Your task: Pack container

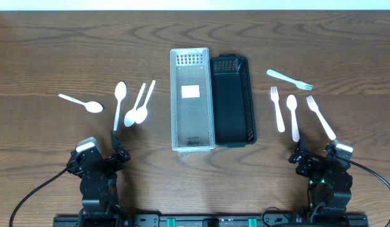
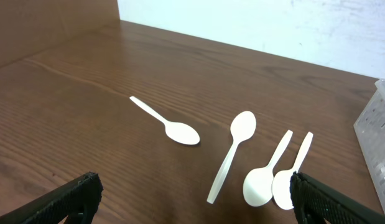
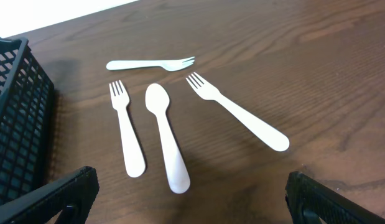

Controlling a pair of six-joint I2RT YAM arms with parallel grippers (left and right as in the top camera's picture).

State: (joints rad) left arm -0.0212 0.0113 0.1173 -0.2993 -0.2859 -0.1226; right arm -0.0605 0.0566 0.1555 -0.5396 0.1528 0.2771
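Note:
A clear container (image 1: 192,101) and a black mesh container (image 1: 232,101) stand side by side mid-table. Left of them lie several white spoons: one apart (image 1: 81,102) (image 2: 167,121), one long (image 1: 119,104) (image 2: 232,152), and two together (image 1: 138,106) (image 2: 273,174). On the right lie three white forks (image 1: 289,78) (image 3: 152,63), (image 1: 277,108) (image 3: 127,127), (image 1: 321,116) (image 3: 239,112) and a spoon (image 1: 293,116) (image 3: 164,134). My left gripper (image 1: 101,153) (image 2: 192,199) and right gripper (image 1: 321,154) (image 3: 192,199) are open and empty at the front edge.
A white wall rises behind the table's far edge (image 2: 273,25). The black container's mesh wall (image 3: 15,118) is at the left of the right wrist view; the clear container's corner (image 2: 375,137) is at the right of the left wrist view.

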